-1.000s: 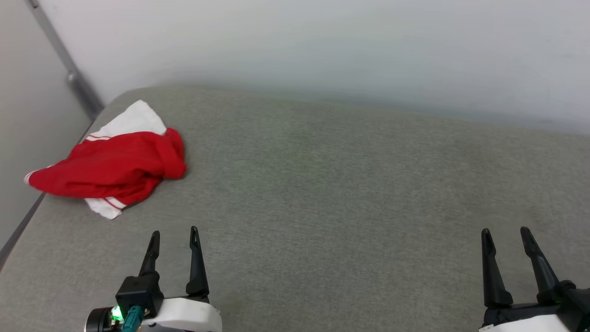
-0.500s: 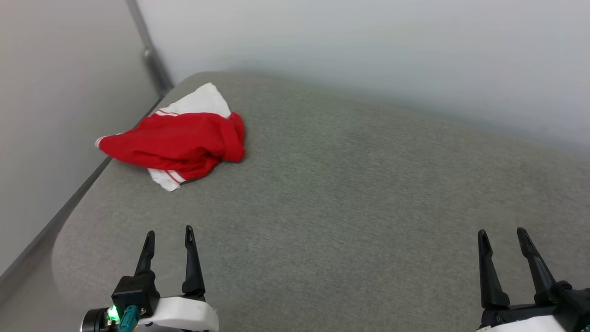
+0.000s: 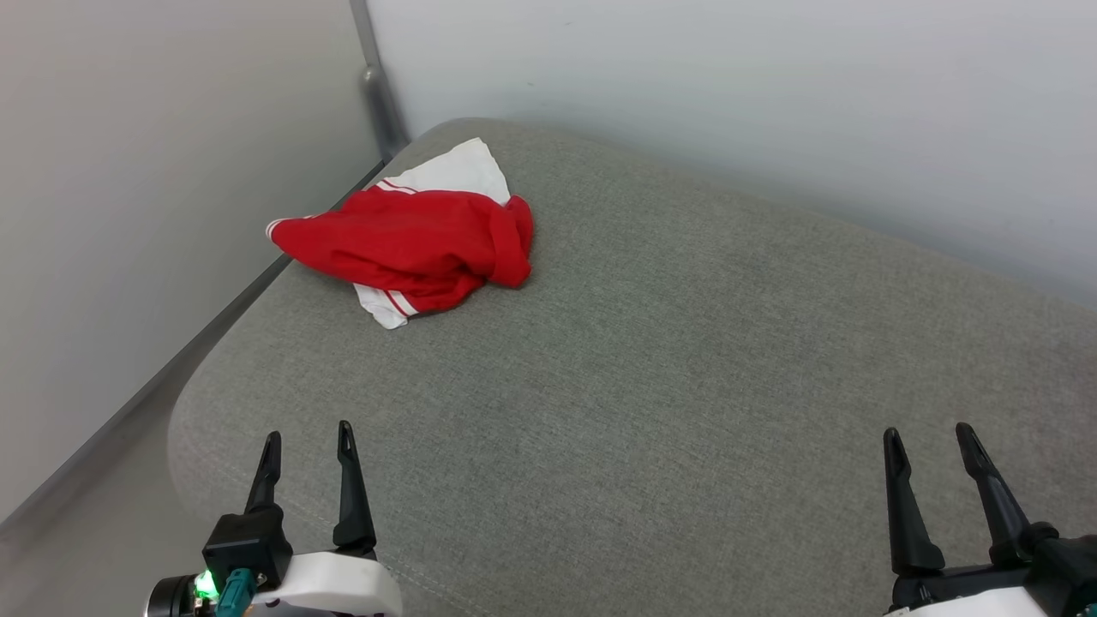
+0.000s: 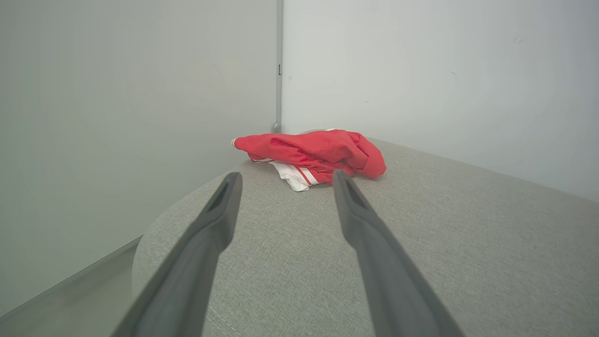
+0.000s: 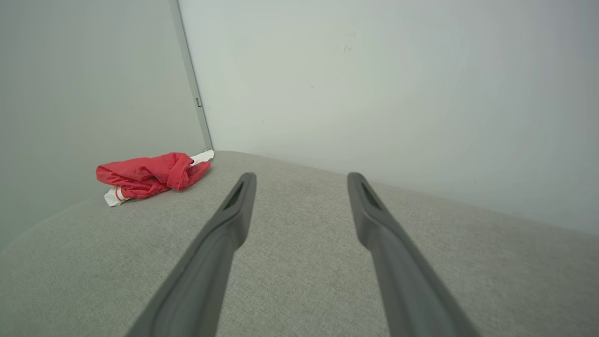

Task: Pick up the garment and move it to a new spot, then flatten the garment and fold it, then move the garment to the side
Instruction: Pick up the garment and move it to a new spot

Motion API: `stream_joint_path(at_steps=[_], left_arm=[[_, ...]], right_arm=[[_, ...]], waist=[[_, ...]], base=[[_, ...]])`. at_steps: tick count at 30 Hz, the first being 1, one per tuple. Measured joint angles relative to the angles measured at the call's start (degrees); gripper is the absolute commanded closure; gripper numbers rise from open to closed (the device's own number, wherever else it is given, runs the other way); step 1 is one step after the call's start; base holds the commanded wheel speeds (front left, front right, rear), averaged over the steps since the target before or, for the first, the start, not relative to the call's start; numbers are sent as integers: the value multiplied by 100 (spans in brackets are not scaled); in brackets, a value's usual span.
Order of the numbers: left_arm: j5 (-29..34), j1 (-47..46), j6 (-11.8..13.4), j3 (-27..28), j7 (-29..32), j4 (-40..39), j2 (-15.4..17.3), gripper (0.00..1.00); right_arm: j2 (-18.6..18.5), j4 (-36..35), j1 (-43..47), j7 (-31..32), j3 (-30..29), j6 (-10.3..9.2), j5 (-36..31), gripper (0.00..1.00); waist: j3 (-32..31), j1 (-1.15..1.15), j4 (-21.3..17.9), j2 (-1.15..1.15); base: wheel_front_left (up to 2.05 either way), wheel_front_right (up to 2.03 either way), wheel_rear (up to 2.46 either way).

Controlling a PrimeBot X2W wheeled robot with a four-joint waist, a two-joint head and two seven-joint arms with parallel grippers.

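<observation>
Thin soft cloth garment (image 3: 411,244)

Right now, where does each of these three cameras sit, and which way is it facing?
Head view: from the head, down onto the grey cushion; left gripper and right gripper show, open.
Left wrist view: along its own fingers, toward the garment.
Right wrist view: along its own fingers, toward the corner.
All share the garment.

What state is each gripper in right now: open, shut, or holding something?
Left gripper: open, holding nothing.
Right gripper: open, holding nothing.
</observation>
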Motion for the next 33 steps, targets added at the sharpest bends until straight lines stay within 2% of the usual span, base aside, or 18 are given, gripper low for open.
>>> stream_joint_path(at_steps=[9,14,20,29,33], left_arm=[[-24,-77,-26,116,0,11,0,0],[66,-531,-244,394,0,52,38,0],[89,-1783,-505,891,0,211,349,0],[-31,-4022,-892,1449,-1,702,1112,0],[-194,-4881,-1033,1571,103,1210,1480,0]], right_arm=[[1,-4,-25,0,68,1,-90,0],[1,-69,-155,0,116,1,-236,0],[1,-305,-438,0,21,1,-560,0],[1,-817,-1076,0,-54,1,-1144,0],[1,-1058,-1252,-1,-140,1,-1276,0]], waist=[[98,0,-8,0],[287,0,-171,0],[773,0,-398,0],[1910,1,-780,0],[2378,2,-971,0]], base=[[0,0,0],[0,0,0],[0,0,0],[0,0,0],[0,0,0]])
